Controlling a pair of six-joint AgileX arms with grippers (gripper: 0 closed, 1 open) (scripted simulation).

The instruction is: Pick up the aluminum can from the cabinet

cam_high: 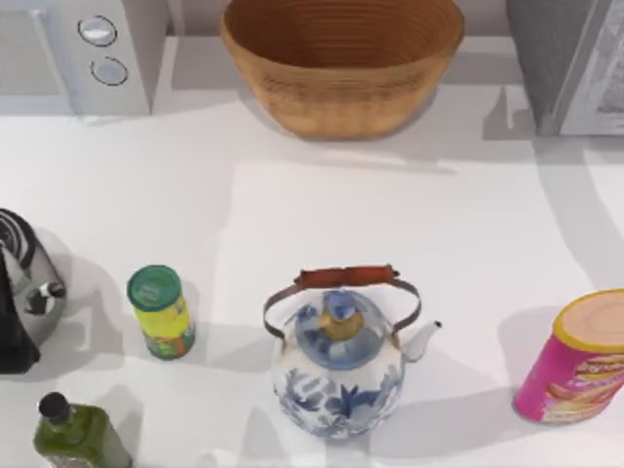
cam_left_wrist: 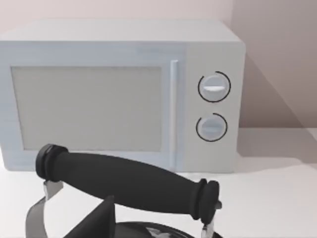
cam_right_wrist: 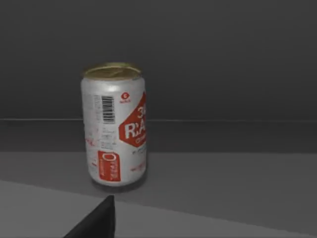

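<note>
Silver-and-red aluminum can (cam_right_wrist: pixel 116 126) stands upright in the right wrist view, on a dim grey ledge with a dark wall behind; the spot looks shaded, maybe inside something. Cannot place it from above. A dark wedge at that view's edge may be part of the right pincer; cannot tell if the fingers are apart or together. No contact with the can yet, by my read.

Left wrist view: black kettle handle (cam_left_wrist: pixel 129 183) close up, white microwave (cam_left_wrist: pixel 119 94) behind. Left pincer state: cannot tell.

White tabletop (cam_high: pixel 409 224) carries a blue-and-white teapot (cam_high: pixel 339 366), green-lidded tube (cam_high: pixel 161 312), pink canister (cam_high: pixel 575 361), olive oil bottle (cam_high: pixel 73 434), wicker basket (cam_high: pixel 341 58).

Risks: off-centre approach tips the tall can; a thin wall dents under a hard squeeze; tight dark surroundings could snag the wrist.
</note>
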